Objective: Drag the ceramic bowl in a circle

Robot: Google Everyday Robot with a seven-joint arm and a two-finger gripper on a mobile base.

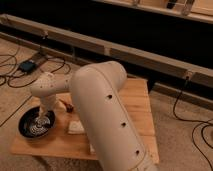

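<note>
Black ceramic bowl on the wooden table, directly under the tool, grip open

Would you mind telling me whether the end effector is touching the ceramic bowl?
Cannot tell. In the camera view the end effector hangs over the ceramic bowl, but no contact or gap shows plainly.

The ceramic bowl is noted as glossy black, with pale ring marks inside. The table is recorded as light wood, smooth and matt. The arm is cased in a smooth, pale, plastic-looking shell with a faint sheen. The gripper is found lowered over the bowl, in the same pale finish. The floor appears rough and speckled, like carpet. The cables are dark and matt.
</note>
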